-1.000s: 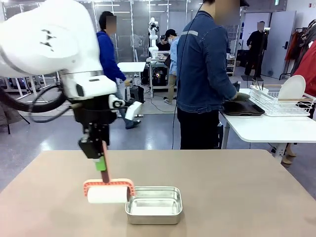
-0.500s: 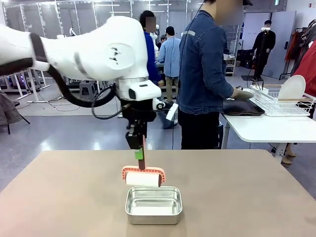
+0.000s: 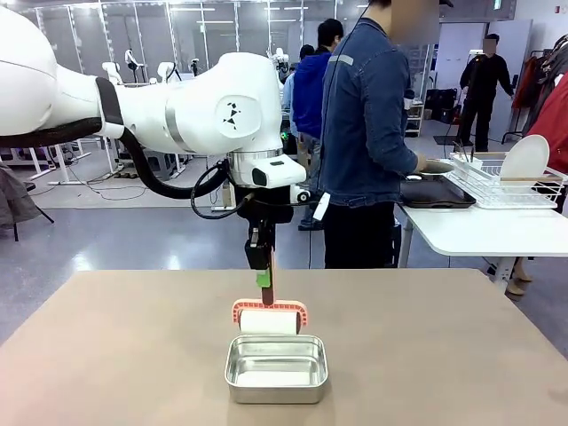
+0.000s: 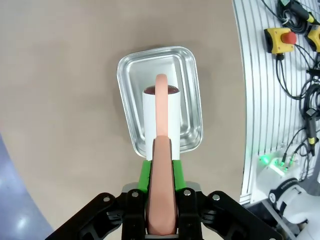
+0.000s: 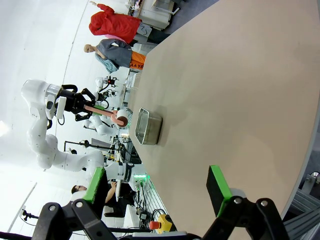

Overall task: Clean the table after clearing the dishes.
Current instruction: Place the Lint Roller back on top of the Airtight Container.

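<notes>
Left gripper point(image 4: 161, 172): clamped on pink roller handle point(image 4: 161, 195).
Roller point(image 4: 161, 116): white drum held above steel pan point(image 4: 131, 75).
Pan: set on tan table point(image 4: 60, 90).
Table edge: cables, yellow stop button point(image 4: 284, 39) beyond.

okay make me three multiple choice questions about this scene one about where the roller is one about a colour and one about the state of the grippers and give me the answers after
1. Where is the roller?
A. Held over the steel pan
B. Lying flat on the table far from the pan
C. On the wire rack

2. What colour is the roller's frame?
A. Blue
B. Pink
C. Black

3. How do the grippers stand?
A. Both open
B. Left gripper shut on the roller's handle, right gripper open
C. Right gripper shut on the pan, left gripper open

Answers:
1. A: the left wrist view looks down the handle at the white roll framed by the pan's rim.
2. B: the front view shows a pink frame arching over the white roll.
3. B: green pads clamp the handle in the left wrist view; the right wrist view shows fingers spread with nothing between them.
</notes>
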`<state>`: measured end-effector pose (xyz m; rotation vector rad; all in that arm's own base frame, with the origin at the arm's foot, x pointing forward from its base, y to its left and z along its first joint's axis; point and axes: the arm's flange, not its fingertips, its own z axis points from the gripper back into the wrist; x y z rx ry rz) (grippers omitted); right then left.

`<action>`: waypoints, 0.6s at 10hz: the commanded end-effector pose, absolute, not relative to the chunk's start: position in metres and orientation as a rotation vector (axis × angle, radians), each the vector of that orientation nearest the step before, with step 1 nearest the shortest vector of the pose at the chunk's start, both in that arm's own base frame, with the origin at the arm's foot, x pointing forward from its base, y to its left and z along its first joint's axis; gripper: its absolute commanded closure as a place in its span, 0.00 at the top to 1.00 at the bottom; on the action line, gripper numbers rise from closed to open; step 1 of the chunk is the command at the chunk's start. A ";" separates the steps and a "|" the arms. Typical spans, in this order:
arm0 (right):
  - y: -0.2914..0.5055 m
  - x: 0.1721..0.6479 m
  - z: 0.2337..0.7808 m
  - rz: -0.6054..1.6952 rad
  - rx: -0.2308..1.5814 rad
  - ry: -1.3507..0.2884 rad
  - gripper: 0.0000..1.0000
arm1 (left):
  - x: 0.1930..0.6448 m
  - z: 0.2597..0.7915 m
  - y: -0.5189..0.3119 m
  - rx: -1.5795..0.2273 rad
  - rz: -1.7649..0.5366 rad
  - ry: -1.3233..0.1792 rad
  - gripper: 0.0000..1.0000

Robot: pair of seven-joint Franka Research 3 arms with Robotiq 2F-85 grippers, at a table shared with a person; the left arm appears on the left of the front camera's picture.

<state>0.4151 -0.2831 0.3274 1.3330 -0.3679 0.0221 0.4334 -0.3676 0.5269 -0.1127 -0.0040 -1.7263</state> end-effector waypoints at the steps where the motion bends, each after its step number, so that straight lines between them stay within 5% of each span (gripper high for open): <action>1: -0.281 0.414 0.332 0.027 1.332 -0.368 1.00 | 0.426 0.531 -0.359 -0.103 -1.746 -0.009 0.20; 6: -0.281 0.414 0.332 0.027 1.332 -0.368 1.00 | 0.440 0.471 -0.393 -0.079 -1.689 0.039 0.20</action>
